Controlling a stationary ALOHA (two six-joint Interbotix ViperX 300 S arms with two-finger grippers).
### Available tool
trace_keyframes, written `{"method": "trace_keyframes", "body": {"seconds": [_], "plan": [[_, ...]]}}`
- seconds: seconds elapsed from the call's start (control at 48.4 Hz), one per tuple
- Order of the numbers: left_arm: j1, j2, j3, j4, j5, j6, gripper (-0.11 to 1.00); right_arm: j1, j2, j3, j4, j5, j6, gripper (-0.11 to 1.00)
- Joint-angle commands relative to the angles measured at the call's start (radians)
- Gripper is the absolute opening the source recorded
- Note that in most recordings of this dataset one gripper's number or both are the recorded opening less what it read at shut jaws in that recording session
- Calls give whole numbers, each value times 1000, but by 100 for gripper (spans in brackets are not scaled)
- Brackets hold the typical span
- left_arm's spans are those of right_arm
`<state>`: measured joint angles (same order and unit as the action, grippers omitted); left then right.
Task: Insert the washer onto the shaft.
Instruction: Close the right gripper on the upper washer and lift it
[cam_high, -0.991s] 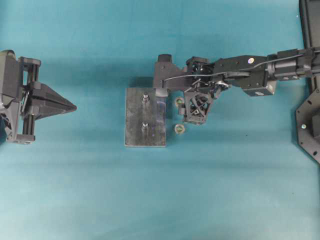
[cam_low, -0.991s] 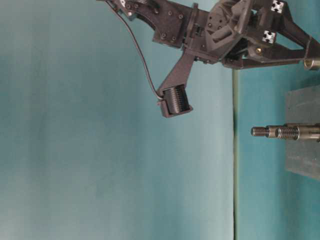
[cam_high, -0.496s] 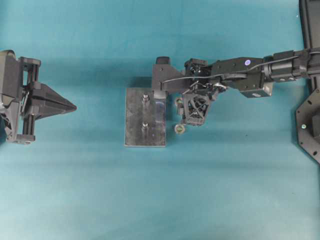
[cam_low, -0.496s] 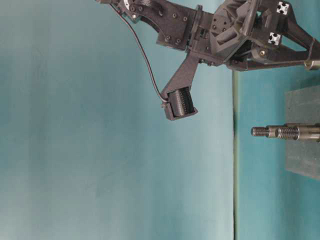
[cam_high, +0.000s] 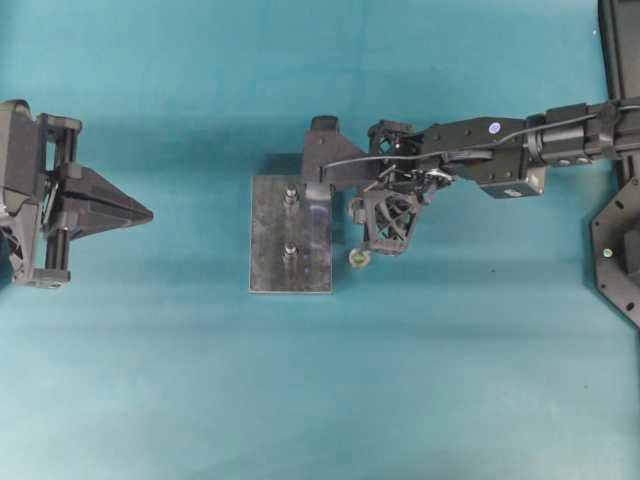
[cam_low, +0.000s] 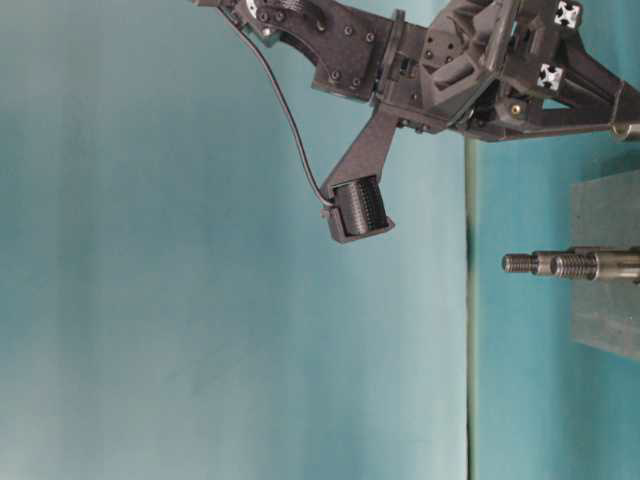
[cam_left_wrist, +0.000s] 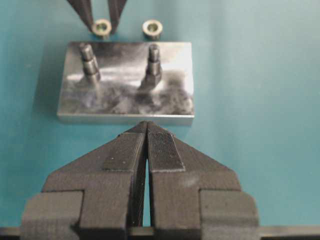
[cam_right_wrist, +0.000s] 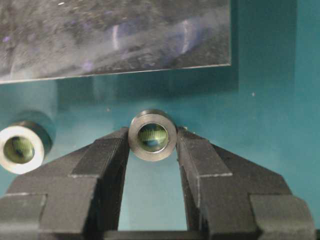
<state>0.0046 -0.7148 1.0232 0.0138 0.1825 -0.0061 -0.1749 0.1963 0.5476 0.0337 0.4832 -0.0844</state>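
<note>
Right gripper pictured clamped on a washer lying on the table just beside the plate, both fingertips against its sides. Second washer close by. Two shafts upright on the plate. Left gripper clenched, empty, well apart.

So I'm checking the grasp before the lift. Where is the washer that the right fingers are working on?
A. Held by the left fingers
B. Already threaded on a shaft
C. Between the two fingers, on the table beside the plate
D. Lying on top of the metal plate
C: the right wrist view shows the washer sitting between the right fingers on the teal table, just off the plate's edge.
</note>
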Motion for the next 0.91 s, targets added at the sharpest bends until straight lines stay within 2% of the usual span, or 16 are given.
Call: {"method": "trace_keyframes", "body": {"seconds": [0.0,0.268,0.434,0.537,0.888], "plan": [[2,-2,-12,2,-14,-2,0,-21,-25,-12,-5,-9,28,34],[2,-2,-14,2,-17,-5,0,-20,-106,-37,-5,8,31,34],[2,-2,-14,2,-17,-5,0,-9,-143,-80,-5,69,29,34],[2,-2,-12,2,-17,-6,0,-2,-135,-124,-6,110,21,34],[2,-5,-3,2,-18,-41,0,9,-60,-278,-6,146,17,34]]}}
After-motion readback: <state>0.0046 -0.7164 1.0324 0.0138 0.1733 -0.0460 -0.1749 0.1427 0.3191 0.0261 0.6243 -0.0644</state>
